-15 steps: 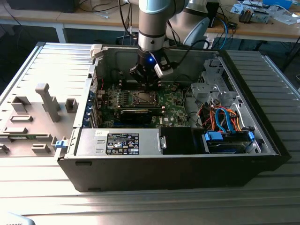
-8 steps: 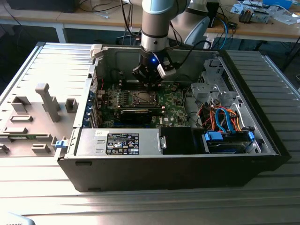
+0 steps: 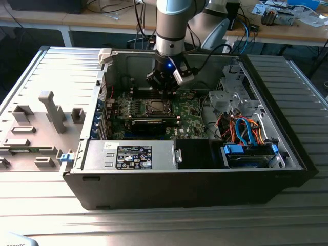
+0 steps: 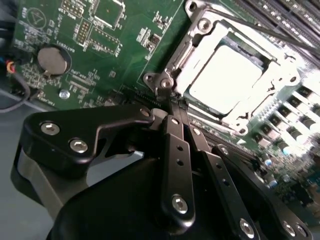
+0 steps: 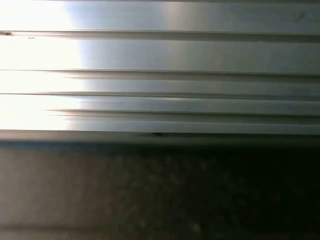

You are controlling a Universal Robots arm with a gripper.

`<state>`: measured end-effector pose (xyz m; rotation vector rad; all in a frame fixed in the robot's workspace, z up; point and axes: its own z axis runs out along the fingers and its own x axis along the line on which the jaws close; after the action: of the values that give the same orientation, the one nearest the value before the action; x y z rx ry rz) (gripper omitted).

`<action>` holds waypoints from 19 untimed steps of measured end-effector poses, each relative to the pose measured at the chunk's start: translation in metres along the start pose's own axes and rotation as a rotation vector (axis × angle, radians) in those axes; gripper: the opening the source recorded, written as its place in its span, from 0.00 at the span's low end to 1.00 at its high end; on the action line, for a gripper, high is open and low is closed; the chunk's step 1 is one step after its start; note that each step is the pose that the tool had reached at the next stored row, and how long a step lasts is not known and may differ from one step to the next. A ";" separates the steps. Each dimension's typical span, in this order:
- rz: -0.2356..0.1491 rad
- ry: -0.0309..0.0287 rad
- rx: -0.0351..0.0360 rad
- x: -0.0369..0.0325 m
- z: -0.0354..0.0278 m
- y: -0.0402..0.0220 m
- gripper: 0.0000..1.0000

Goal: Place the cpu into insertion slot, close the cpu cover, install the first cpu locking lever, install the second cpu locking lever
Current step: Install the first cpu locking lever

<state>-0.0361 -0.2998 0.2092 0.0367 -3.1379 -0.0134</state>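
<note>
Cpu silvery, seated under closed cpu cover; hand pressed together.

I see the silvery square cpu sitting in the metal-framed insertion slot, with the black gripper just beside it.

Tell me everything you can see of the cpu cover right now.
In the second wrist view the cpu cover is a thin, bright silvery metal frame lying flat and closed over the socket, its square window showing the pale grey top of the cpu. A thin dark rod crosses one edge. Screws and a rounded tab sit at its corners. The gripper has its tips together just beside the corner nearest the camera; whether they touch it is unclear. In the exterior view it lies on the green board, below the arm.
</note>
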 end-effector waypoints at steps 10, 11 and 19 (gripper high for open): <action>0.000 -0.0005 0.0001 0.0006 -0.0103 -0.0208 0.11; 0.000 -0.0005 0.0002 0.0007 -0.0104 -0.0258 0.11; 0.000 -0.0004 0.0003 0.0009 -0.0144 -0.0419 0.11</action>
<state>-0.0360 -0.3418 0.2232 0.0363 -3.1383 -0.0130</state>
